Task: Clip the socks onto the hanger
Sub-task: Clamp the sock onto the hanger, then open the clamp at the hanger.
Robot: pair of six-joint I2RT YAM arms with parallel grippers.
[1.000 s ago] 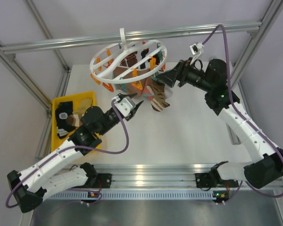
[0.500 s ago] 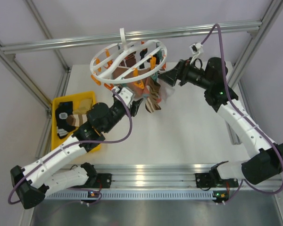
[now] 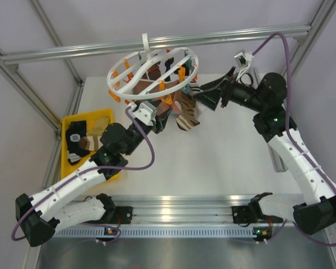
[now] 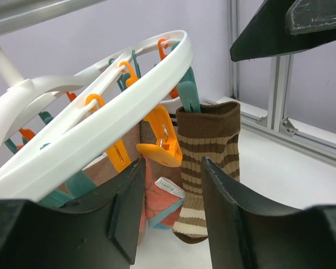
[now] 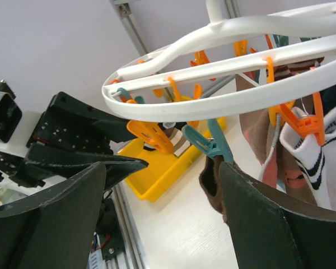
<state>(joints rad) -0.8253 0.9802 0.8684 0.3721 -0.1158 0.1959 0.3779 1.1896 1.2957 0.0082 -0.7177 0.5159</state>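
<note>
The white round hanger hangs from the top rail, with orange and teal clips. A brown-and-cream striped sock hangs from a teal clip on its near right side, and other socks hang beside it. My left gripper is open and empty just below the ring, with the striped sock and an orange clip ahead between its fingers. My right gripper is open and empty, to the right of the hanger. In its view the brown sock hangs under the teal clip.
A yellow tray at the left holds more socks. Aluminium frame posts stand at both sides and a rail runs across the back. A white-and-black sock and a pinkish sock also hang on the ring.
My right gripper has moved only a little and is still close beside the hanger. My left gripper has moved up and forward under the ring.
</note>
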